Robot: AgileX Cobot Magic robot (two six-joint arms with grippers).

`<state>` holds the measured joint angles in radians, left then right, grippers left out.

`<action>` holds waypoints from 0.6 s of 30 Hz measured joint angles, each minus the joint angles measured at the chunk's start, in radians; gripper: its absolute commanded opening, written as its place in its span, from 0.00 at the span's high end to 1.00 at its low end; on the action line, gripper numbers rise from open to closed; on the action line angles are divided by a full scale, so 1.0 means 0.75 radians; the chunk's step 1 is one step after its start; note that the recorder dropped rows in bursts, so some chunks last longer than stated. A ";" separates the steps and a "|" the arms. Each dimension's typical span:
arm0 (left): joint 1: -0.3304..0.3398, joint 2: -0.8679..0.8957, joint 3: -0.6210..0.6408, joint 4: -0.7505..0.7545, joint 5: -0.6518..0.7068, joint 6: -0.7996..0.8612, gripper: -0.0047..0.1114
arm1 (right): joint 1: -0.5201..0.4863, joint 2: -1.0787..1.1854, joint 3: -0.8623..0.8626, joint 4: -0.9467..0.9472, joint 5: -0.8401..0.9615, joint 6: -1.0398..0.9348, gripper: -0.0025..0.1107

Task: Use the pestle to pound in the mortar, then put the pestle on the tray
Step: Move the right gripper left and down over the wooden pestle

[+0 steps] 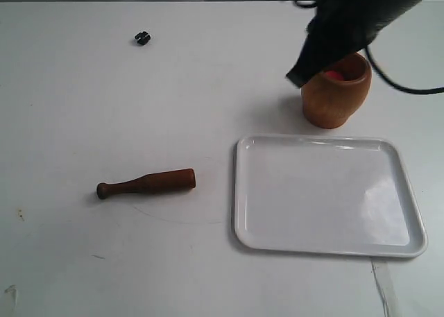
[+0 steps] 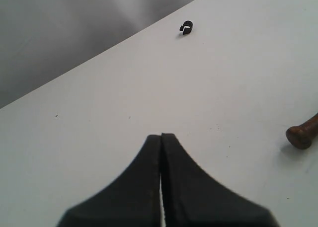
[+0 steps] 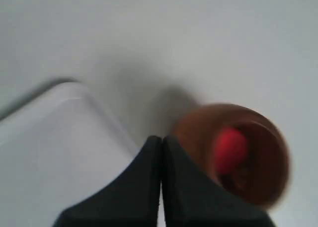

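Observation:
The brown wooden mortar [image 1: 337, 93] stands at the back right of the table with something red inside; the right wrist view shows the mortar [image 3: 258, 152] blurred. My right gripper [image 1: 296, 77] hangs shut and empty just left of its rim, and its jaws [image 3: 161, 139] are pressed together. The reddish-brown pestle [image 1: 148, 182] lies flat on the table at the left, knob end pointing left; only its knob [image 2: 301, 136] shows in the left wrist view. The white tray [image 1: 326, 193] lies in front of the mortar. My left gripper [image 2: 161, 136] is shut on nothing, above bare table.
A tiny black object [image 1: 142, 37] lies at the far left of the table, also seen as a small black clip [image 2: 186, 27] in the left wrist view. A black cable [image 1: 399, 87] loops from the right arm beside the mortar.

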<state>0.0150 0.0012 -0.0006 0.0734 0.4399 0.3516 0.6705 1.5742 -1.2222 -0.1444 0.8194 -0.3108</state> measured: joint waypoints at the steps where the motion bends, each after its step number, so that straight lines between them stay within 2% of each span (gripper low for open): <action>1: 0.000 0.000 0.000 0.000 0.000 0.000 0.96 | 0.052 0.069 -0.057 0.193 0.083 -0.272 0.98; 3: 0.000 0.000 0.000 0.000 0.000 0.000 0.96 | 0.135 0.153 -0.097 0.405 0.153 -0.650 0.98; 5: 0.000 0.000 0.000 0.000 0.000 0.000 0.96 | 0.239 0.215 -0.104 0.455 0.130 -0.942 0.98; 9: 0.000 0.000 0.000 0.000 0.000 0.000 0.96 | 0.363 0.305 -0.138 0.421 -0.040 -0.894 0.97; 12: 0.000 0.000 0.000 0.000 0.000 0.000 0.96 | 0.450 0.435 -0.303 0.397 0.028 -0.793 0.85; 14: 0.000 0.000 0.000 0.000 0.000 0.000 0.96 | 0.481 0.507 -0.405 0.394 0.115 -0.759 0.73; 15: 0.000 0.000 0.000 0.000 0.000 0.000 0.96 | 0.500 0.557 -0.475 0.395 0.181 -0.740 0.61; 18: 0.000 0.000 0.000 0.000 0.000 0.000 0.96 | 0.543 0.699 -0.662 0.391 0.348 -0.688 0.46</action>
<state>0.0150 0.0012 -0.0006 0.0734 0.4399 0.3516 1.0777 2.0987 -1.7186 0.1491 1.0801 -0.8266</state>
